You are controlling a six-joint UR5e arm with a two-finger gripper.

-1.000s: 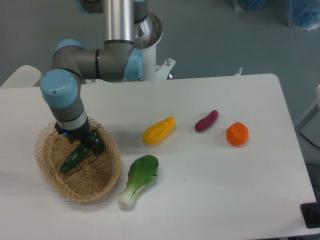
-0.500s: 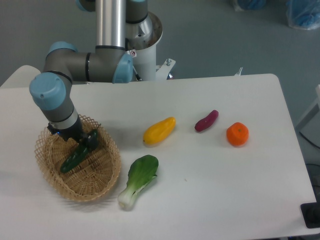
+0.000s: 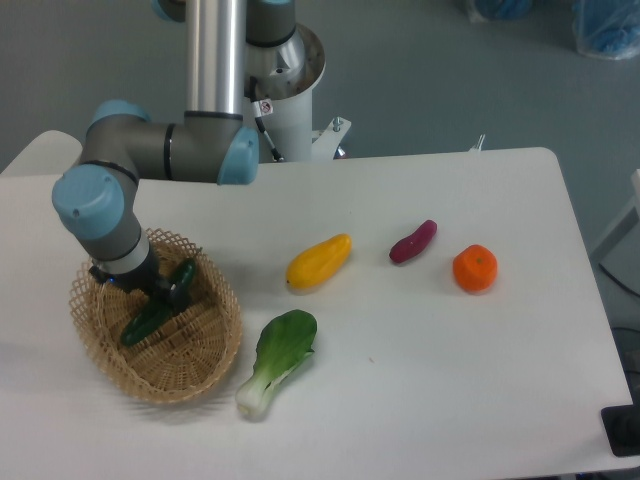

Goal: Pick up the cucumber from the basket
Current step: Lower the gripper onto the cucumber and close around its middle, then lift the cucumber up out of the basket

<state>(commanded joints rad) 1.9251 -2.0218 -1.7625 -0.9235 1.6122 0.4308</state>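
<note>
A: The cucumber (image 3: 152, 314) lies in the basket (image 3: 205, 357), and the gripper (image 3: 166, 287) is over its middle. If it holds only the tip, I think the smooth cucumber may slip or swing out when lifted

B: Yes, or a finger may catch the basket rim. The fingers show below the wrist, so I can tell they are open

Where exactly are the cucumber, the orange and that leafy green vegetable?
cucumber (image 3: 146, 320): fixed camera view, on its lower dark green half, lying in the basket.
orange (image 3: 475, 268): fixed camera view, on the middle of the fruit.
bok choy (image 3: 285, 342): fixed camera view, on its green leaf, above the white stem.
</note>
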